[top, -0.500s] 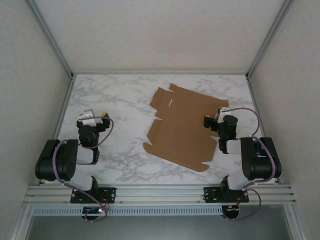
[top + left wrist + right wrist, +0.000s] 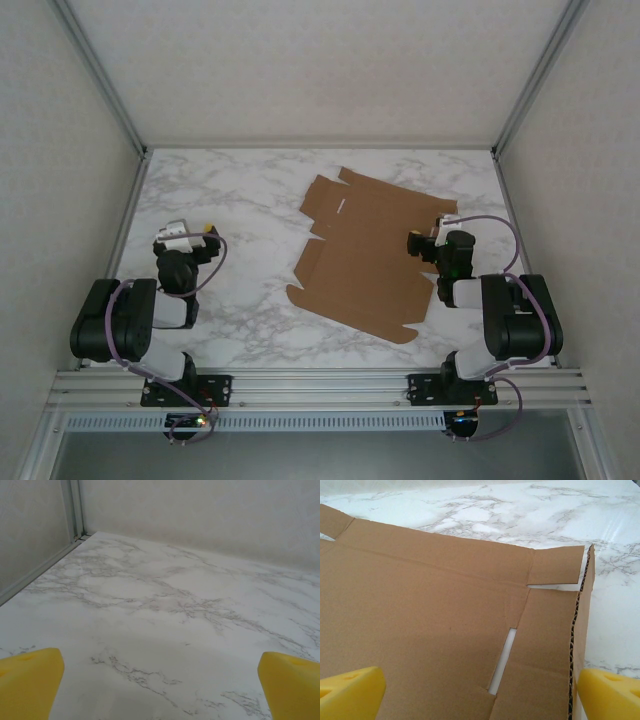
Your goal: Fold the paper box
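Brown cardboard, the paper box (image 2: 370, 255) is left unfolded toward three o'clock on the surface (image 2: 230, 200). Nothing has been shifted: left gripper (image 2: 190, 234) at nine o'clock and right gripper (image 2: 418, 242) at the sheet's three o'clock edge are held wide open, empty. Folding is judged unstarted.

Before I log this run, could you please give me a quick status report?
Left hand open over white marble table. Right hand open over edge of brown cardboard die-cut sheet, unfolded, not gripped. Nothing blocking.
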{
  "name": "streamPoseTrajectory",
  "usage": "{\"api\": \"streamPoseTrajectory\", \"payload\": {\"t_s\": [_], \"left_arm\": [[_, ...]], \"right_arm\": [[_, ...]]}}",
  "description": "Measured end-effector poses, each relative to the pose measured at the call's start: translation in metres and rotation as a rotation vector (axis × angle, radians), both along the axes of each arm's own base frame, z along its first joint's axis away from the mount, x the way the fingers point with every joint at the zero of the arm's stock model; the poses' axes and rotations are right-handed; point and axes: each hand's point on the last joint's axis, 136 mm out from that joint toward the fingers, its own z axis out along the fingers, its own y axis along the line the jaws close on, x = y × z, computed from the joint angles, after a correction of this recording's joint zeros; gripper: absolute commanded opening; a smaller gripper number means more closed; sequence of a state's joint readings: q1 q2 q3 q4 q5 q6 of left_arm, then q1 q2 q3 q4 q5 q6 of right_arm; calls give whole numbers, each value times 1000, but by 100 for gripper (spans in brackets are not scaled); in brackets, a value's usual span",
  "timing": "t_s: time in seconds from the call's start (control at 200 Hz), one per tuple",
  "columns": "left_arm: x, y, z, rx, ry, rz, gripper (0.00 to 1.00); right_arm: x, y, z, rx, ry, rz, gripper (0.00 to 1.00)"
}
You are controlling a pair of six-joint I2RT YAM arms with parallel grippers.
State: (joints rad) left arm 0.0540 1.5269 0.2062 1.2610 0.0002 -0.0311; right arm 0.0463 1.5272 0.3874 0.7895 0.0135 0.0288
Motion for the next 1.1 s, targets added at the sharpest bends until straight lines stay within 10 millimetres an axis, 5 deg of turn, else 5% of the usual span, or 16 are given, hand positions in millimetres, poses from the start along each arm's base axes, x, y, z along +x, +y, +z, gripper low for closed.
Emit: {"api": "streamPoseTrajectory", "payload": {"t_s": [0.381, 0.506, 0.581, 0.671, 0.766, 0.856, 0.916, 0.986, 1.102], "left_arm": [[0, 0, 0, 0, 2, 0, 99], [15, -3, 10, -1, 48, -10, 99], [36, -13, 49, -3, 22, -18, 99], [59, -46, 116, -19, -61, -72, 99], [57, -111, 179, -47, -144, -203, 99], [39, -173, 215, -65, -169, -330, 99], [30, -197, 229, -78, -154, -372, 99], [33, -200, 239, -112, -108, -339, 99], [58, -181, 240, -218, -29, -210, 99]], "right_arm": [[0, 0, 0, 0, 0, 0, 99], [0, 0, 5, -4, 74, -16, 99], [11, -1, 50, 41, 47, -62, 99], [20, 4, 147, 111, -116, -90, 99], [5, 29, 247, 161, -286, -38, 99], [-22, 63, 313, 186, -351, 39, 99], [-38, 81, 337, 196, -339, 75, 99], [-53, 88, 351, 231, -292, 92, 99], [-70, 78, 325, 299, -172, 58, 99]]}}
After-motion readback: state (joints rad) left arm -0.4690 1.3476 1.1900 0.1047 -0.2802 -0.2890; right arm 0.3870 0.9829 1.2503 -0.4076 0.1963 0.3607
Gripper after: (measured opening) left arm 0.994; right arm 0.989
